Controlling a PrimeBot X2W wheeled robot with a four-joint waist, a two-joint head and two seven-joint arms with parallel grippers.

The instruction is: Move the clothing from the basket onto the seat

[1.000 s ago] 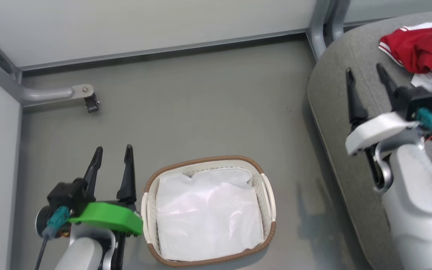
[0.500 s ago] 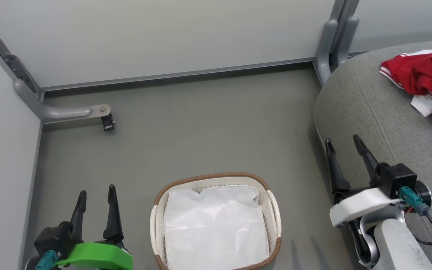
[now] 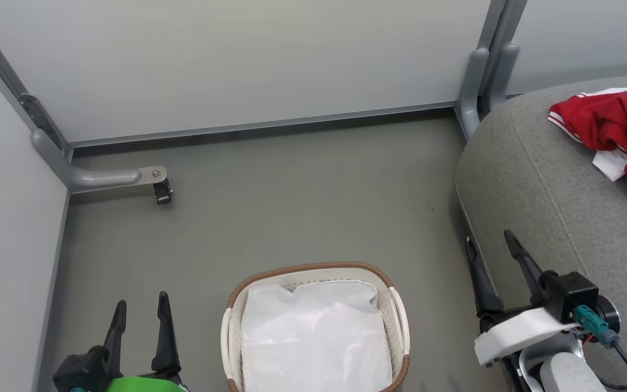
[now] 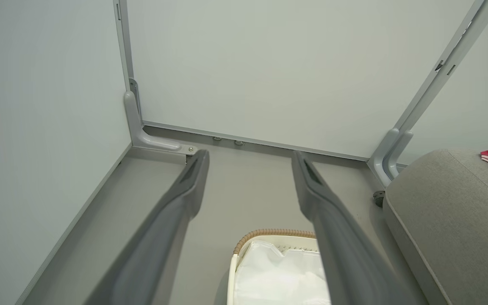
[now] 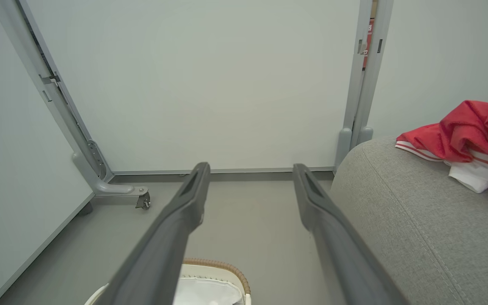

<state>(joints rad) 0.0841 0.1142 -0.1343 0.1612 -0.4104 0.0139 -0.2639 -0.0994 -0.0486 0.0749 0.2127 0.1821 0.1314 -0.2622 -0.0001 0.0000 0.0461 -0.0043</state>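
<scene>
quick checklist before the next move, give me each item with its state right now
1. Basket free of red clothing: ok, only the white liner shows inside.
2. Clothing resting on the seat: ok.
3. All of the clothing well on the seat: cannot tell, it runs off the head view's edge.
4. Left gripper open and empty: ok.
5. Right gripper open and empty: ok.
6. Nothing hidden under the liner: cannot tell.
</scene>
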